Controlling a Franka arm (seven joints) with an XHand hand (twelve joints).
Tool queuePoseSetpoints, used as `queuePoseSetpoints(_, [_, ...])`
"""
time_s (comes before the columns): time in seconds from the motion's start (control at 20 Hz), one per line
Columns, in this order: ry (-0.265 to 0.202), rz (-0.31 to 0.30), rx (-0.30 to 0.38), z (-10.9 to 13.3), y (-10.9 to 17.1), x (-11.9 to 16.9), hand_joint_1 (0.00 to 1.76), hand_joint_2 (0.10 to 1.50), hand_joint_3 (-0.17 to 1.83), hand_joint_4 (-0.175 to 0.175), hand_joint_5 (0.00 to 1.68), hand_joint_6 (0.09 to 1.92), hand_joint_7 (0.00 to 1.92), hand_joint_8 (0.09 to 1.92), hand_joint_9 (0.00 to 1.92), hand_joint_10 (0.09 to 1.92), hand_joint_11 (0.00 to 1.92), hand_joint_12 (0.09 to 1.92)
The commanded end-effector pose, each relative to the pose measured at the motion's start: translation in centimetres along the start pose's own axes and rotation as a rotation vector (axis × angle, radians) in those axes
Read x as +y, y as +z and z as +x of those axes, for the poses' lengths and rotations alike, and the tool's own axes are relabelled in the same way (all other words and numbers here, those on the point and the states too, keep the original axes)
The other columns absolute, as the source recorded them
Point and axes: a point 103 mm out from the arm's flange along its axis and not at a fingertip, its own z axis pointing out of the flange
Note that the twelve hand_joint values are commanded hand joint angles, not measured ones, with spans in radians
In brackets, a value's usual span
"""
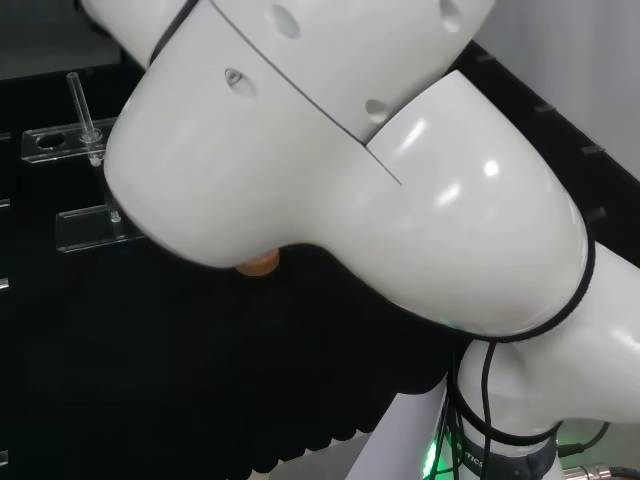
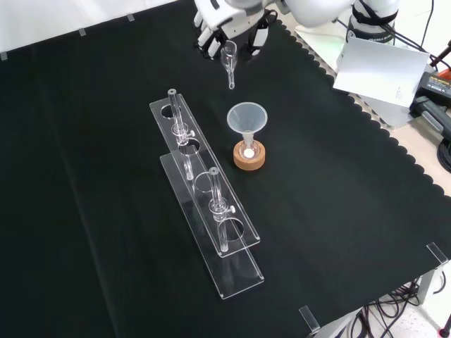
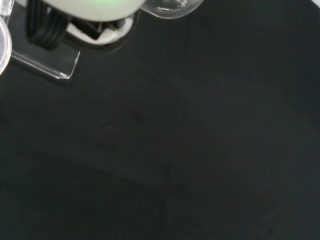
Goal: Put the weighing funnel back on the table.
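Note:
In the front view the hand point(image 2: 224, 27) hangs at the top of the bench with its fingers curled round the weighing funnel point(image 2: 229, 62). That small clear piece points its stem down, above the cloth and behind the big funnel. The big funnel point(image 2: 246, 120) stands mouth up in a small flask on a cork ring point(image 2: 249, 156). In the wrist view a clear rounded part of the weighing funnel point(image 3: 172, 7) shows against the black cloth. The cork ring point(image 1: 260, 263) peeks out under the arm's white link in the head view.
One clear two-tier rack with upright posts stands left of the cork ring in the front view; the rack point(image 1: 85, 180) also sits at the left in the head view. A white sheet point(image 2: 380, 67) and cables lie beyond the cloth's scalloped right edge.

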Motion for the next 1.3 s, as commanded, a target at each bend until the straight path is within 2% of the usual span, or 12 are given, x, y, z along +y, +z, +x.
queuePoseSetpoints(0.05, [-0.006,0.008,0.136,-1.9,0.4,-0.3,1.13,0.64,0.64,0.175,1.35,0.53,0.78,0.6,1.17,0.16,0.96,0.95])
queuePoseSetpoints(0.55, [0.029,0.012,0.3,-6.0,1.1,-0.6,1.13,0.64,0.64,0.175,1.35,0.53,0.78,0.6,1.17,0.15,0.97,0.95])
queuePoseSetpoints(1.0, [0.068,0.027,0.366,-8.9,2.4,0.5,1.13,0.64,0.64,0.175,1.35,0.53,0.78,0.6,1.18,0.15,0.97,0.95])
queuePoseSetpoints(1.3, [0.077,0.053,0.399,-10.3,3.8,2.0,1.13,0.64,0.64,0.175,1.35,0.53,0.78,0.6,1.18,0.15,0.97,0.95])
